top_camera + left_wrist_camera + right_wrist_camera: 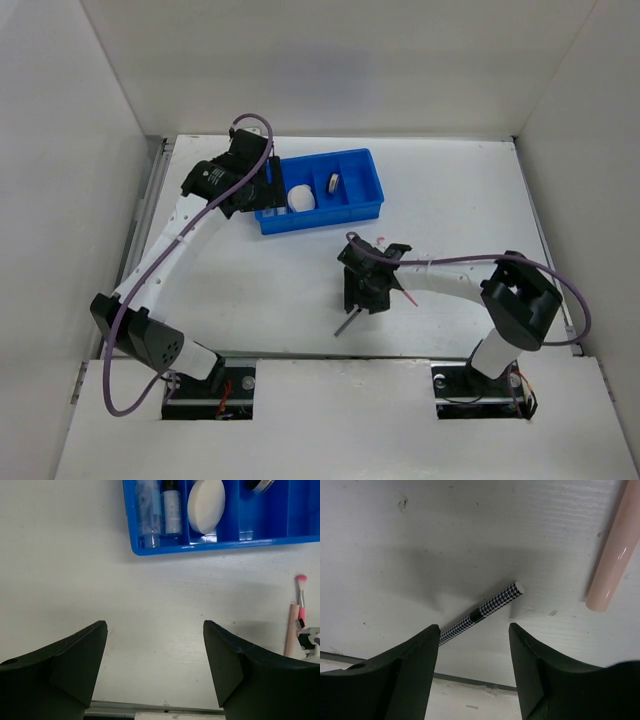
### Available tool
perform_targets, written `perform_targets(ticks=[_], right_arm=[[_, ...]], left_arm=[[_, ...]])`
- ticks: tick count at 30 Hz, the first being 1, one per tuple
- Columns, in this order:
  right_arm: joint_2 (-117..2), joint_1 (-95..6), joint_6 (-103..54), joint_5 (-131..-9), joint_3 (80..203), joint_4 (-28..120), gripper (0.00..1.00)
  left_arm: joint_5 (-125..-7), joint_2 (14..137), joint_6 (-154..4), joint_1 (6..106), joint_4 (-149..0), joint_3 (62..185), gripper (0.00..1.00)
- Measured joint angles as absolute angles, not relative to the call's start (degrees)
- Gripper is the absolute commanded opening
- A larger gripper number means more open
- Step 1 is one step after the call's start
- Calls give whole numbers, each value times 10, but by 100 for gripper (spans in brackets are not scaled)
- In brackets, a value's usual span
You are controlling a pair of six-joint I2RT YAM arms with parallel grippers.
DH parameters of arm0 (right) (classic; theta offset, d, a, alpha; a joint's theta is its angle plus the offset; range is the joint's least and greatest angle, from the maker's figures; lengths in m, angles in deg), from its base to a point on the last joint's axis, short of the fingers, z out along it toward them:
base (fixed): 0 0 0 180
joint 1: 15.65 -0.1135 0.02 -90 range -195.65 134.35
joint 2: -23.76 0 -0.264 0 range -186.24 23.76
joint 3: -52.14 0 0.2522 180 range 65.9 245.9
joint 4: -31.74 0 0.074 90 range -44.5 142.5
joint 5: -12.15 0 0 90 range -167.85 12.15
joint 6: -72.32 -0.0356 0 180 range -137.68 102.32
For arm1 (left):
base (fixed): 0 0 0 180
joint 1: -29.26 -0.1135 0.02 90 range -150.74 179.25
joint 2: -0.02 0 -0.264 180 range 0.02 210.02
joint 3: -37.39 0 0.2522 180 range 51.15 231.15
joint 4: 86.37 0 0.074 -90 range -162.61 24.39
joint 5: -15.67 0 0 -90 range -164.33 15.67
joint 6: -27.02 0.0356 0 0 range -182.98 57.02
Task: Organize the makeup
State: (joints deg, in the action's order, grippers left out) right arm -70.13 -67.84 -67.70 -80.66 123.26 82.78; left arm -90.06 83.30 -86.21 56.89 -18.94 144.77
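A blue divided tray sits on the white table, in its far left part, slightly askew. White walls enclose the table's far and side edges.

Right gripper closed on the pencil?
No, the right gripper stands open and the checkered pencil lies loose on the table between its spread jaws.

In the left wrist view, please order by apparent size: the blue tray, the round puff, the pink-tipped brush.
1. blue tray, though cropped by the frame.
2. round puff.
3. pink-tipped brush, thin and partly hidden, clearly smallest.
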Motion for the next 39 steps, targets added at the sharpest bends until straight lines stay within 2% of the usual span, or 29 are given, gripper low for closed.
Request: perform_targets(ticks=[3,6,9,13,14,18,28,33,39], right_arm=[[-705,-679,-702,-808,1233,828,57],[-713,-679,-723,-818,1235,828,55],[-746,-682,-736,-828,1261,842,48],[-785,-695,-747,-843,1308,850,30],[-792,-697,-750,-847,1317,851,20],[-818,-700,-756,-867,1353,859,3],[-834,-674,-687,-957,1561,927,2],[-845,-576,-590,-996,1706,943,2],[-965,-471,-491,-1075,1946,958,2]], left_arm=[[-902,825,-860,569,-187,1436,74],[-904,814,-856,569,-183,1425,74],[-908,805,-849,569,-180,1422,74],[-913,795,-837,569,-179,1422,74],[-913,794,-835,569,-179,1422,74],[-914,789,-825,569,-178,1421,74],[-913,770,-814,569,-174,1406,74],[-912,766,-815,569,-174,1397,74],[-910,766,-824,569,-173,1397,74]])
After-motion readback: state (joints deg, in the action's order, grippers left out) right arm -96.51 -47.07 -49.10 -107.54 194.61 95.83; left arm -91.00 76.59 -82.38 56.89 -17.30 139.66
